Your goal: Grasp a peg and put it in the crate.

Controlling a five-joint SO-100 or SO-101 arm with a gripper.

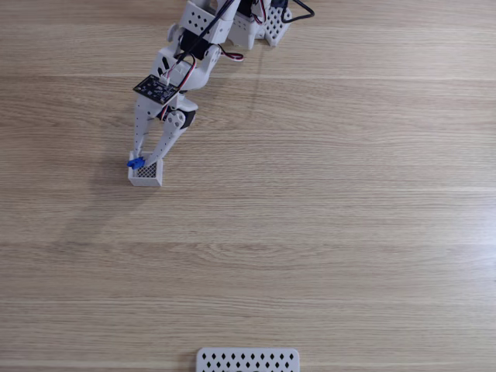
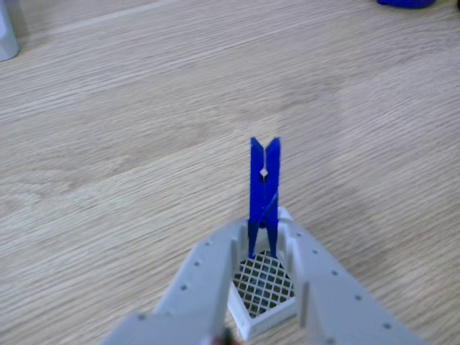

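Note:
In the fixed view the small white crate [image 1: 146, 173] sits on the wooden table at the left, with my gripper [image 1: 147, 160] reaching down over it from the upper right. The blue peg [image 1: 136, 163] shows as a small spot at the crate's upper-left corner. In the other view the peg [image 2: 264, 187] stands between my two grey fingers [image 2: 208, 273]. Its lower end is down in the crate [image 2: 269, 320], above the dark mesh bottom, and its forked end points away past the far rim. My gripper [image 2: 262, 237] is closed, its jaws gripping the peg.
A flat white plate with diamond holes [image 1: 248, 360] lies at the bottom edge of the fixed view. The arm's base [image 1: 263, 23] stands at the top. In the other view, a grey object [image 2: 7, 32] is at the top left and a blue thing [image 2: 406, 3] at the top right.

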